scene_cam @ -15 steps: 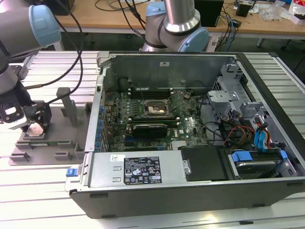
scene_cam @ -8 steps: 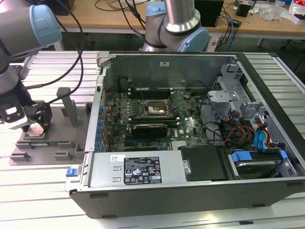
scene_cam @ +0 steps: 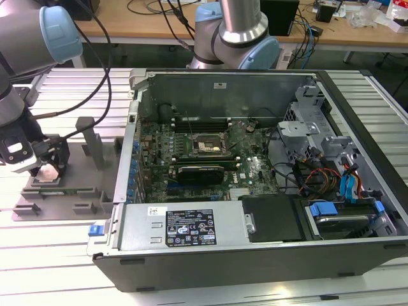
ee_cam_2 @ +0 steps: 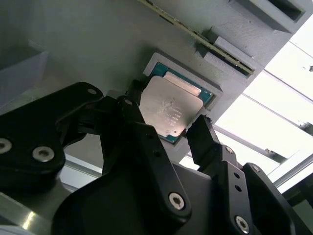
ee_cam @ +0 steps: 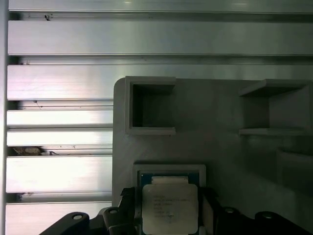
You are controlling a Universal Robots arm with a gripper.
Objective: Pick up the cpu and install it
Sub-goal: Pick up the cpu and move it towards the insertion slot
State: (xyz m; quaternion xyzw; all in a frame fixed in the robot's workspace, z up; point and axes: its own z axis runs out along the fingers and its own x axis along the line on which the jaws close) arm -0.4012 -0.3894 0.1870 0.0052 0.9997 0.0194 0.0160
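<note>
Gripper [ee_cam_2: 166,118] straddles 1 cpu [ee_cam: 169,208] lying flat in the grey tray [ee_cam: 220,156] recess, whether clamped I cannot tell; a square, level lift seems best.

Nothing here reads clearly enough to make out word for word. A black label [scene_cam: 191,233] with pale print sits on the power supply housing [scene_cam: 229,220], with a small white sticker [scene_cam: 157,211] at its ten o'clock. In both wrist views, faint engraved lines cross the lid of the cpu [ee_cam: 169,209] [ee_cam_2: 168,110].
</note>
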